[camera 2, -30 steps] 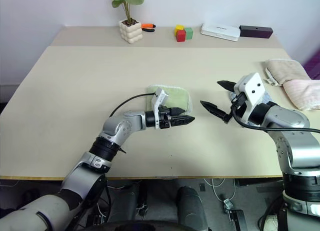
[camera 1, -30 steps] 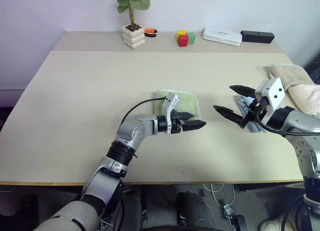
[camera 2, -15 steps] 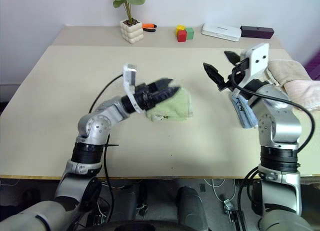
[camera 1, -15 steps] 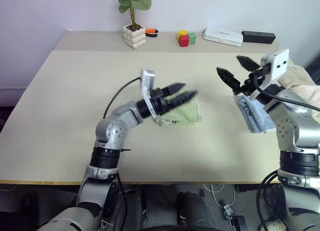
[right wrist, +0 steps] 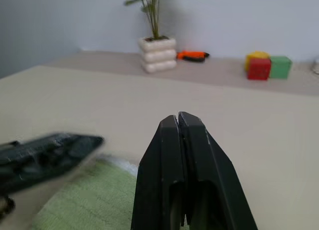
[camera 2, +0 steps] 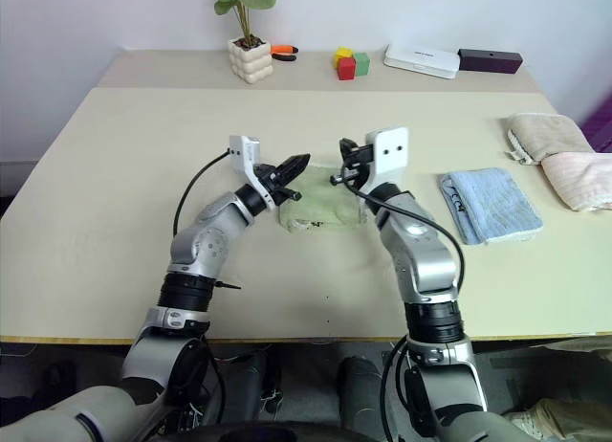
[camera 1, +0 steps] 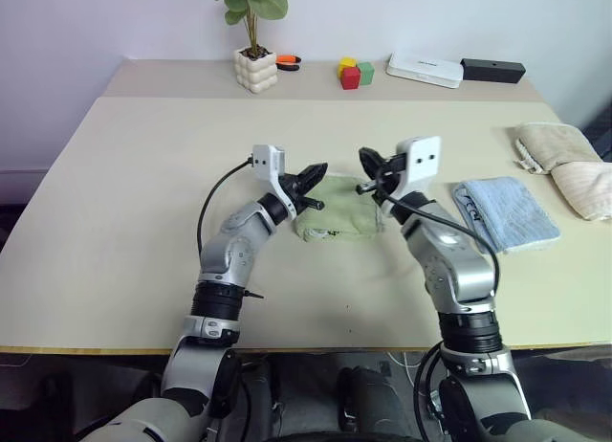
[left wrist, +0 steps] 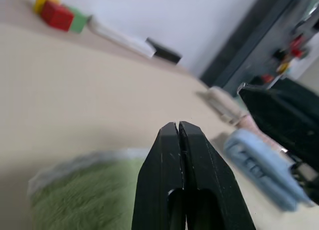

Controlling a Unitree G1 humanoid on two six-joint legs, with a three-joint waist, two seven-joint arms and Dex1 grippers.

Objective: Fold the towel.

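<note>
The light green towel (camera 1: 340,210) lies folded into a small pad at the middle of the table (camera 1: 143,193). My left gripper (camera 1: 316,169) hovers over its far left corner, pointing toward the far right. Its fingers (left wrist: 178,140) are pressed together with nothing between them. My right gripper (camera 1: 367,159) hangs above the towel's far right corner and points toward the far left. Those fingers (right wrist: 178,135) are also shut and hold nothing. The two tips stand close together, apart from each other and above the cloth (right wrist: 84,200).
A folded light blue cloth (camera 1: 505,212) lies right of the towel, and beige towels (camera 1: 564,160) sit at the right edge. Along the back stand a potted plant (camera 1: 255,69), an orange tool (camera 1: 288,61), coloured blocks (camera 1: 354,74), a white box (camera 1: 425,70) and a black box (camera 1: 492,71).
Both grippers went from open to shut. The right arm swung left, from over the blue cloth to the towel's far right corner. The left gripper pulled back to the far left corner.
</note>
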